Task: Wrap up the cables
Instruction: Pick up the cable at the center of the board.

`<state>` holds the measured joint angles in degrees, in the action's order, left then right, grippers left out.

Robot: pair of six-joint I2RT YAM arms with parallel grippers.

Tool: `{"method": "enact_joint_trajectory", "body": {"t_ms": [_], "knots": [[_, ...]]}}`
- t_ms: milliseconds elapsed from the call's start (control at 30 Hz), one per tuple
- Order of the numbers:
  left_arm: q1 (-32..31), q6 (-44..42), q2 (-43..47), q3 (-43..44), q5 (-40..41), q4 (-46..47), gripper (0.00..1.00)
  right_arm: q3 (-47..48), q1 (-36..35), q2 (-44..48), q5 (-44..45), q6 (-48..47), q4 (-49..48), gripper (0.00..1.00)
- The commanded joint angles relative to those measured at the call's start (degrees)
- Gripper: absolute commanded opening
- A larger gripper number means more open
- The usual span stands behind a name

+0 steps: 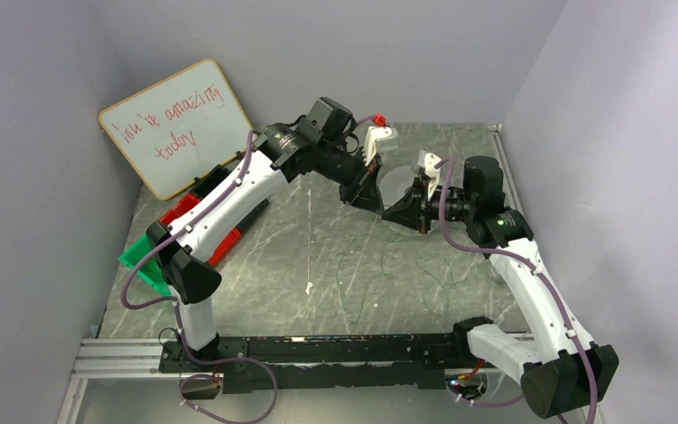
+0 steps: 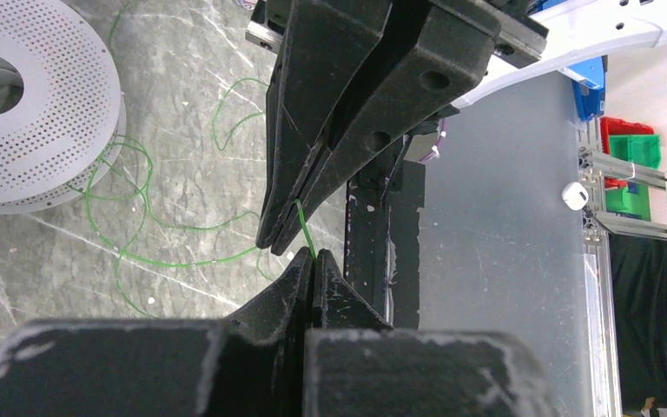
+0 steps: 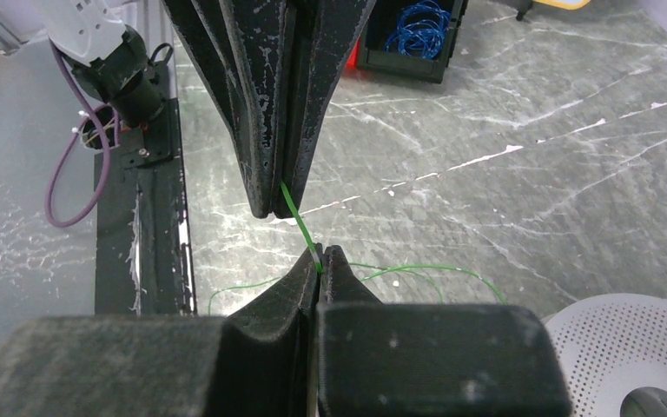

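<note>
A short stretch of the thin green cable (image 2: 304, 228) is stretched between my two grippers, which meet tip to tip above the table. My left gripper (image 2: 313, 257) is shut on one end of that stretch. My right gripper (image 3: 320, 253) is shut on the other end of the same cable (image 3: 295, 217). From above, the left gripper (image 1: 377, 204) and right gripper (image 1: 389, 215) nearly touch beside the white perforated spool (image 1: 399, 181). Loose loops of cable (image 2: 135, 217) lie on the marble table beside the spool (image 2: 43, 113), and more strands (image 3: 417, 269) trail behind my right fingers.
A whiteboard (image 1: 177, 124) leans at the back left, with red and green bins (image 1: 146, 261) below it. A black bin with a blue wire coil (image 3: 417, 26) sits farther off. The black base rail (image 1: 318, 358) runs along the near edge.
</note>
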<state>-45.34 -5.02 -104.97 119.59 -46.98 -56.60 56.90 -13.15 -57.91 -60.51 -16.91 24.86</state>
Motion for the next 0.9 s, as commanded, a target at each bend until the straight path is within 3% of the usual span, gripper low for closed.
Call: {"method": "enact_joint_trajectory", "body": {"t_ms": [0,567,733,867], "knots": [[0.2,2.6,1.7,0.4,-4.1,2.8,0.03,-0.8,0.4,0.3,-1.6,0.8,-3.3,0.00],[0.1,8.4,0.2,-0.2,-5.4,6.1,0.03,-1.8,0.3,0.6,-2.8,3.4,-6.5,0.00],[0.3,7.9,0.7,-1.2,-1.8,6.1,0.02,-1.0,1.3,3.1,-2.2,1.1,-4.6,0.32],[1.3,8.4,2.0,-3.0,-1.2,7.3,0.03,-1.8,3.2,6.0,-1.2,0.2,-5.2,0.40]]}}
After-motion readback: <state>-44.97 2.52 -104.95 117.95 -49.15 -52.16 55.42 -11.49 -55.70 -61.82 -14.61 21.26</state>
